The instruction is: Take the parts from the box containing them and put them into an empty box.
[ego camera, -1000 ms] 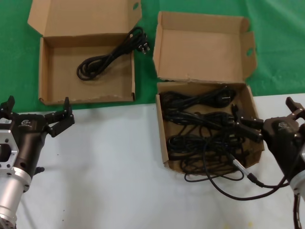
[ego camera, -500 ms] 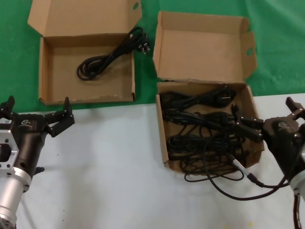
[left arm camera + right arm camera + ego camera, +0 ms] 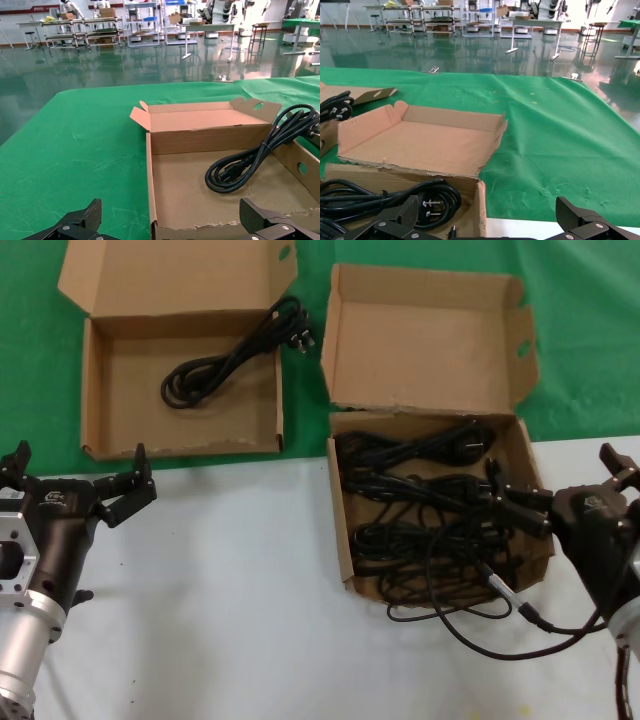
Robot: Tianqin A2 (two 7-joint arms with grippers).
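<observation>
Coiled parts (image 3: 430,515) heaped in the squarish box (image 3: 345,540) at centre right, one cable (image 3: 215,368) in the wide box (image 3: 95,400) upper left, left gripper (image 3: 75,475) spread at lower left, right gripper (image 3: 570,485) spread at the squarish box's right edge.

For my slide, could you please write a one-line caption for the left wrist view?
Open left hand facing a wide brown cardboard box holding one coiled black power cable.

Coiled cables (image 3: 430,510) fill squarish box (image 3: 345,530); perhaps four.
</observation>
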